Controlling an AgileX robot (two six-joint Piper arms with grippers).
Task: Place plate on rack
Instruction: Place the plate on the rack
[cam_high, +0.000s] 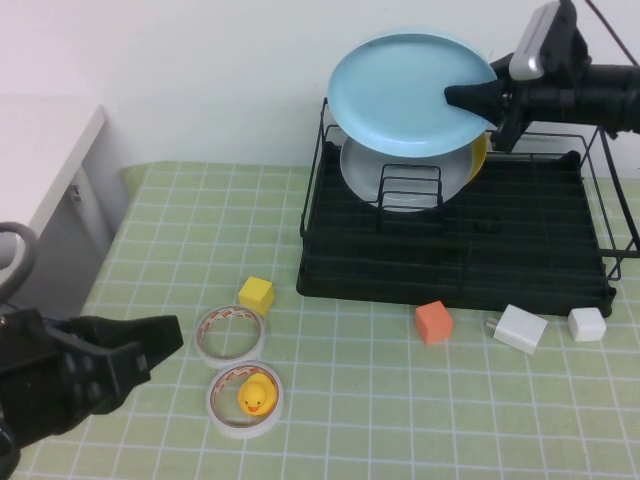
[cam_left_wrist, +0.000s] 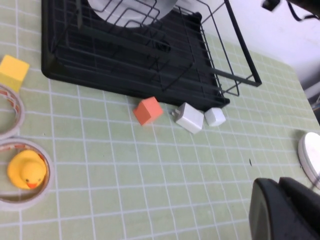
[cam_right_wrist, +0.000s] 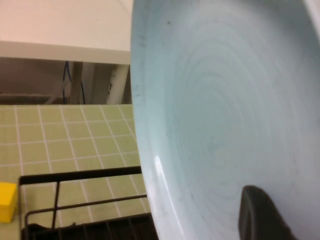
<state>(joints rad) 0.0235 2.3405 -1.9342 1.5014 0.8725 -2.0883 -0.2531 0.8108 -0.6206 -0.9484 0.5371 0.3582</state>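
My right gripper (cam_high: 462, 98) is shut on the right edge of the light blue plate (cam_high: 400, 90) and holds it tilted in the air above the back of the black wire rack (cam_high: 520, 250). In the right wrist view the plate (cam_right_wrist: 225, 115) fills most of the picture, with one finger (cam_right_wrist: 260, 215) pressed on its face and the rack's rail (cam_right_wrist: 80, 176) below. A grey plate (cam_high: 365, 175) and a yellow plate (cam_high: 479, 158) stand in the rack's dividers under the blue plate. My left gripper (cam_high: 150, 340) is shut and empty, high above the table's front left.
In front of the rack lie an orange cube (cam_high: 434, 322), a white charger (cam_high: 520, 329) and a white cube (cam_high: 587, 324). A yellow cube (cam_high: 256, 294), a tape ring (cam_high: 230, 334) and a tape ring holding a yellow duck (cam_high: 255, 397) lie near my left gripper.
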